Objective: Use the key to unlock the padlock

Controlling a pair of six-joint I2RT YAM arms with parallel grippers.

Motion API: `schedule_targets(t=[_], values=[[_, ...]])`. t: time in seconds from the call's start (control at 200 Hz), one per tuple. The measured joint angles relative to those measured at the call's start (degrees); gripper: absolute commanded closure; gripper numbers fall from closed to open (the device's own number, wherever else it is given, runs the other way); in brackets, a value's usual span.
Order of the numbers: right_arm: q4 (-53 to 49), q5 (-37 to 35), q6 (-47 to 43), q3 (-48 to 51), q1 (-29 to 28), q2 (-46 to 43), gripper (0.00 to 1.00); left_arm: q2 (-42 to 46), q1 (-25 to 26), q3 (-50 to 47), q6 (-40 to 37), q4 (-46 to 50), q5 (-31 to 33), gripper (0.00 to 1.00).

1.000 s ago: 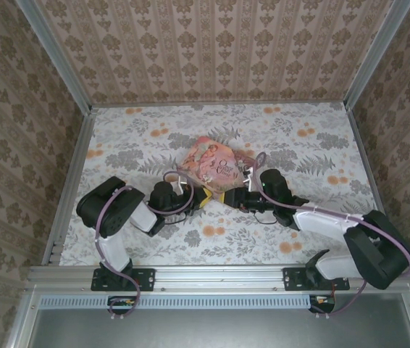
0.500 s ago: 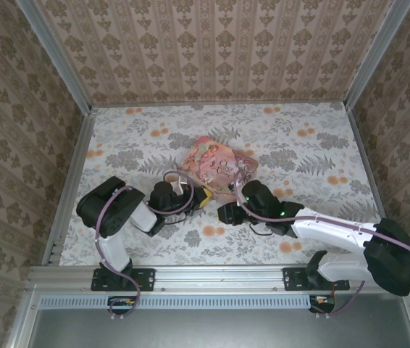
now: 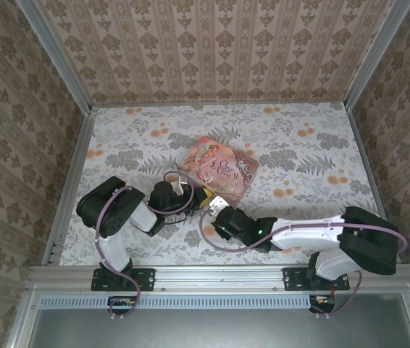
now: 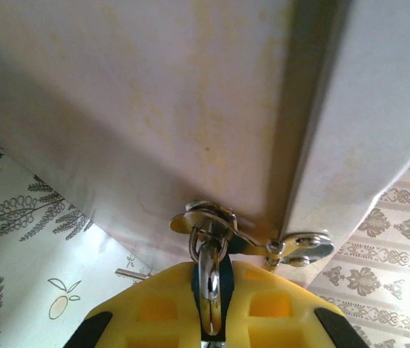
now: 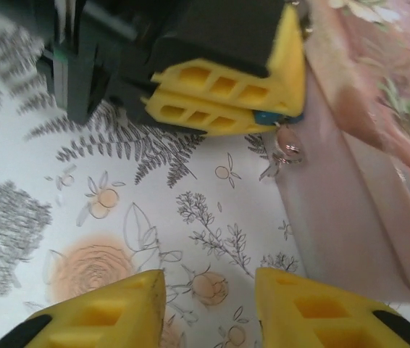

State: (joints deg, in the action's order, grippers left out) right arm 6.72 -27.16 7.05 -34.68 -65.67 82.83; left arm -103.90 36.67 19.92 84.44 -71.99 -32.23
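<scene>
Your left hand [image 4: 211, 313] has its yellow fingers pressed together on the padlock [image 4: 208, 279], a tiny lock with a silver shackle and a teal-blue body. It is hooked through the metal hasp [image 4: 252, 243] at the edge of the pink illustrated tin [image 3: 219, 165] on the floral bench [image 3: 132, 138]. Your right hand [image 5: 208, 290] hangs near it, fingers spread over bare bench, holding nothing. Script on the tin's lid reads "Once Upon a Time"

The small teal padlock [image 5: 272, 117] has its silver shackle [image 4: 208, 264] looped through the tin's [image 4: 190, 109] hasp [image 4: 216, 217].
</scene>
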Motion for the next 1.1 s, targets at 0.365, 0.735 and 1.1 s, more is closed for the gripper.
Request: schedule_targets(t=[0.365,0.735,1.1], values=[[10.2,-13.0,-12.6,-2.2,-2.5,13.0,0.56,-0.3,0.0,0.1,0.0,0.0,-0.3,1.00],[13.1,-14.6,-14.9,-4.8,1.0,14.8,0.61,-0.4,0.0,0.2,0.0,-0.1,-0.4,1.00],[13.6,-13.3,-15.5,-6.5,4.2,16.7,0.72,-0.8,0.0,0.7,0.0,-0.1,0.5,1.00]])
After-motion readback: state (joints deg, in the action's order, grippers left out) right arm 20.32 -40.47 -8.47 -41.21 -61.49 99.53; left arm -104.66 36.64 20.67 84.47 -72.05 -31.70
